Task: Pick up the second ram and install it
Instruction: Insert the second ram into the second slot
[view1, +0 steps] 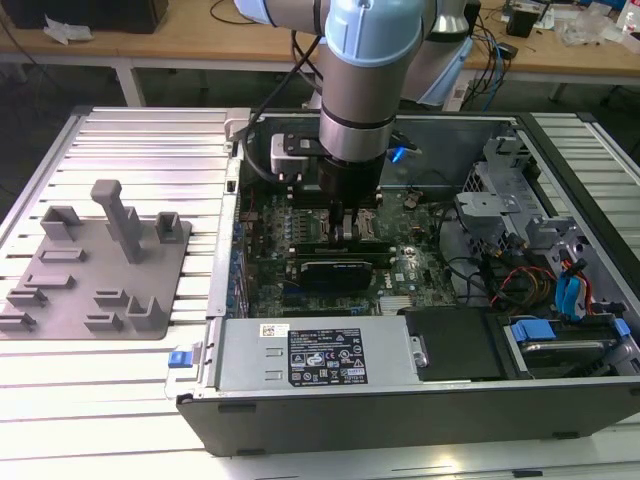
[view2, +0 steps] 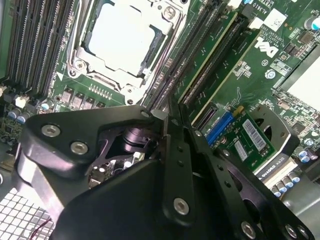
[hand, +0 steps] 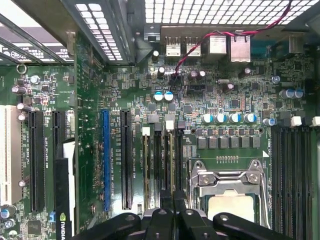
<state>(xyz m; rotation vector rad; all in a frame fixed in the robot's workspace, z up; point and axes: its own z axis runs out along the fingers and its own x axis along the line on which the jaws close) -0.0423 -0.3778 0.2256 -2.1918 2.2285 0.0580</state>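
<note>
My gripper reaches down inside the open computer case, over the memory slots beside the processor socket. In both wrist views its black fingers stand together, shut on the top edge of the second ram, a narrow green stick. The stick stands upright in its slot and runs from a white latch down under the fingers. It also shows as a pale green strip leading away from the fingertips. A similar stick sits in a slot close beside it.
A grey fixture plate lies on the slatted table at the exterior view's left. A black expansion card stands just in front of the gripper. The power supply, a drive cage and loose cables crowd the case.
</note>
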